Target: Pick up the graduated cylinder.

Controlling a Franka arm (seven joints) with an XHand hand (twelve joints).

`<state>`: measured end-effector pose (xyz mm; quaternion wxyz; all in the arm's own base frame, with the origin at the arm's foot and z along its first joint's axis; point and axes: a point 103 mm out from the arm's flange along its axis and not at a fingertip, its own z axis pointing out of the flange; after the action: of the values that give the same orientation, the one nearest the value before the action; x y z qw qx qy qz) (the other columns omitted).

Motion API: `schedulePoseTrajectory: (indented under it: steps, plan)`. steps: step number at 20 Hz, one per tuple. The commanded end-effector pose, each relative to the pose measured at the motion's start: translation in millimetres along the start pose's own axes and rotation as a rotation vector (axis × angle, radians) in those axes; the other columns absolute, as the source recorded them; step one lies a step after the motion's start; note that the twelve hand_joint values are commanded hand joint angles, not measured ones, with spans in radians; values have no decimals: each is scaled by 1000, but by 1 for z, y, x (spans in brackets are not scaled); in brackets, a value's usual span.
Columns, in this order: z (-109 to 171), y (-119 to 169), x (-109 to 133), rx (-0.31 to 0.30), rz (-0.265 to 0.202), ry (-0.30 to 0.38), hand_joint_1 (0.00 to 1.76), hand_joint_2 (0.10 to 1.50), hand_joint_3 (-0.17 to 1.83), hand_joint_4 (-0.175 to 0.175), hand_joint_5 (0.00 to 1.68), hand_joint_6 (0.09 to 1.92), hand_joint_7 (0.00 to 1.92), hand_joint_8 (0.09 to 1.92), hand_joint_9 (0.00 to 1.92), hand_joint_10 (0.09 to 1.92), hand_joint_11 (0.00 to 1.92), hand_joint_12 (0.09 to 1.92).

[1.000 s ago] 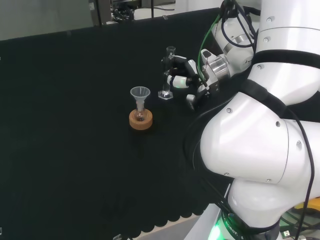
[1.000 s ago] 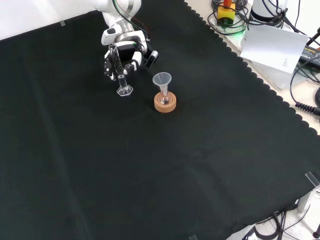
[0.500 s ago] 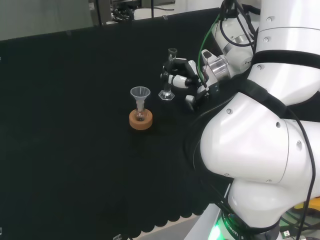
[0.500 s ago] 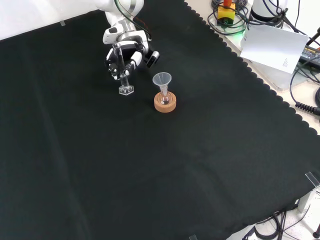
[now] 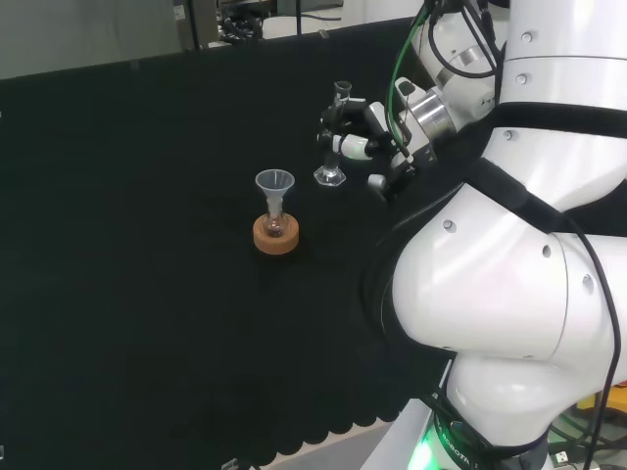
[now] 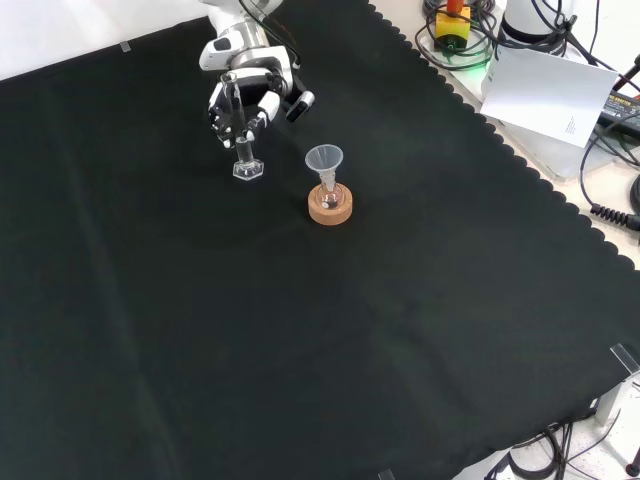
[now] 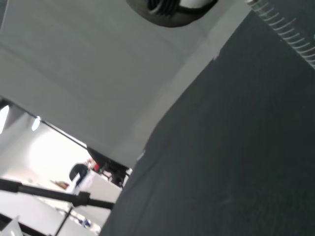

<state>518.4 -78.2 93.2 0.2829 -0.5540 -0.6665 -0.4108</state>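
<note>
The black cloth covers the bench, its scalloped edge running down the right side of the front view. The white arm rises large at the right of the head view, its links bending toward the far part of the cloth. The hand comes in near the top edge of the cloth in the front view, a little left of the middle; in the head view the hand sits just left of the arm's upper links. Its fingers are curled round the graduated cylinder, grasping the clear tube about halfway up. The cylinder stands roughly upright in that grasp, its hexagonal foot hanging below the fingers; whether the foot is clear of the cloth cannot be told. Near it, toward the cloth's middle, a cork ring lies on the cloth and carries a small round flask with a clear funnel set in its neck. In the head view the cork ring stands to the left of the cylinder and nearer the camera, apart from it.
</note>
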Motion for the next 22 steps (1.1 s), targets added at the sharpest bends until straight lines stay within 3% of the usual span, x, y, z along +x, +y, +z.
schedulePoseTrajectory:
  steps: [1,14,22]
  plan:
    - [-21,6,14,117,-32,-171,1229,1098,-3,35,993,989,1064,891,1379,108,1142,840]
    - [-53,-3,53,318,-53,-465,1238,1083,-4,24,1011,939,1115,829,1431,87,1214,802]
    - [-61,-40,80,500,23,-594,1241,1076,-4,23,1024,917,1132,804,1448,87,1228,793]
